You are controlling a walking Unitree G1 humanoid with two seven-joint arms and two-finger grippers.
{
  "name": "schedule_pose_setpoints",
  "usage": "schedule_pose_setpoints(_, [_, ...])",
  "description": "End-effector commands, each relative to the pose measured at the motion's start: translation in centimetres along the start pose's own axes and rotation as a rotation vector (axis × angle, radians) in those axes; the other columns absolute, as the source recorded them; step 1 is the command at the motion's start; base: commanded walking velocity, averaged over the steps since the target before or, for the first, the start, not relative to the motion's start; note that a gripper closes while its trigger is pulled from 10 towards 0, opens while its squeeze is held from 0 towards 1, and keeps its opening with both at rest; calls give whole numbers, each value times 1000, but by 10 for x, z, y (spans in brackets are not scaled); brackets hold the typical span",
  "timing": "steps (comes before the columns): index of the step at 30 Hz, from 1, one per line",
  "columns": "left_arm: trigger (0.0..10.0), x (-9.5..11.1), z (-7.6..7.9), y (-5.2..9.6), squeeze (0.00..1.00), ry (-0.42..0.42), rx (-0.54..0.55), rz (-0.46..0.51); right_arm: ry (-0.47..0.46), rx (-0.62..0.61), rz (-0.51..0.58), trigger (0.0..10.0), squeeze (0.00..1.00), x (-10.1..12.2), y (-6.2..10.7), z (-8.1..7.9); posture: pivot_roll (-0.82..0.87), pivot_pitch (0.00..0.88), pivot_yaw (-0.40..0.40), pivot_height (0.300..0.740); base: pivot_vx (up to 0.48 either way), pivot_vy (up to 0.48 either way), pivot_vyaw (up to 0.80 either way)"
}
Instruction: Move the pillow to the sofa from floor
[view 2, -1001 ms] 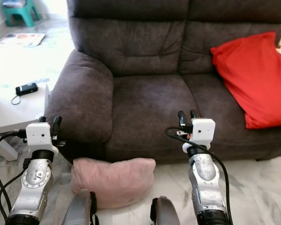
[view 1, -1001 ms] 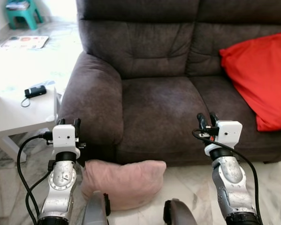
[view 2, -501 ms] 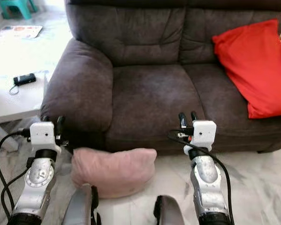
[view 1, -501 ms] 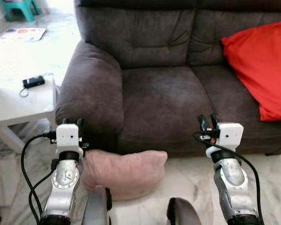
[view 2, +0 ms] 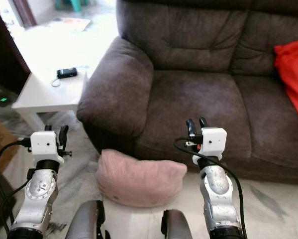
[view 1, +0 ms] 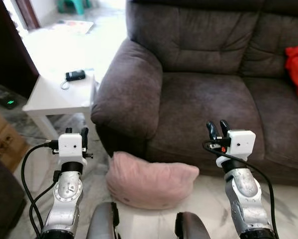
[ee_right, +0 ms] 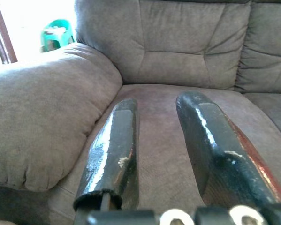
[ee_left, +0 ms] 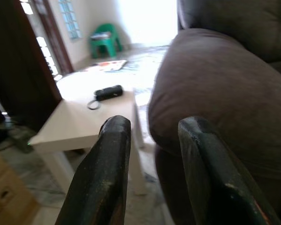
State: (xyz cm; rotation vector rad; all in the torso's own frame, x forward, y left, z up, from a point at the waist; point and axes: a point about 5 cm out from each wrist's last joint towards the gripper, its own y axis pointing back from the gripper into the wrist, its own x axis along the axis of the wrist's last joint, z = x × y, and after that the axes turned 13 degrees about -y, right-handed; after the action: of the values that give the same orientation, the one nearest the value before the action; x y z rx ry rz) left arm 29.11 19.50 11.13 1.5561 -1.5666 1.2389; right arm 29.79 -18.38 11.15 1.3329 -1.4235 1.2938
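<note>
Lying on the pale marble floor, tight against the front base of the dark brown sofa, just below and in front of its left armrest: pink pillow, flat on one broad face. Long axis across the view, parallel to the sofa's front edge; right-hand corner pulled into a soft point toward the robot's right, left-hand end rounder and fuller, sitting near the armrest base.

Raised on either side of the pillow, neither touching it: left gripper over the floor to the pillow's left, black fingers slightly parted with a narrow gap, nothing between them, aimed at the armrest and side table. Right gripper over the front edge of the seat cushion, to the pillow's right, fingers likewise a little apart and empty, pointing at the seat and backrest.

Farther out: red cushion on the sofa's right end; white side table beside the left armrest, carrying a small black device with a looped cord; cardboard box at the left edge; green plastic chair far back by the bright doorway.
</note>
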Motion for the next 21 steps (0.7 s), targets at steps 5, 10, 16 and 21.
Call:
schedule_pose_setpoints(5, [10000, -12, 18, 4, 0, 76, -174, -69, -9, -15, -12, 10000, 0, -1, 1, 3, -40, 118, -39, 602, 0, 0, 0])
schedule_pose_setpoints(10, [10000, -31, 20, 15, 0, 63, -213, -141, -19, -22, -21, 10000, 0, -5, 3, 3, -37, 121, -38, 602, 0, 0, 0])
schedule_pose_setpoints(16, [10000, -47, 21, 28, 0, 56, -222, -193, -25, -21, -25, 10000, 0, -7, 4, 3, -37, 124, -40, 602, 0, 0, 0])
schedule_pose_setpoints(21, [10000, -55, 23, 32, 0, 44, -221, -233, -24, -19, -31, 10000, 0, -8, 4, 2, -41, 124, -41, 602, 0, 0, 0])
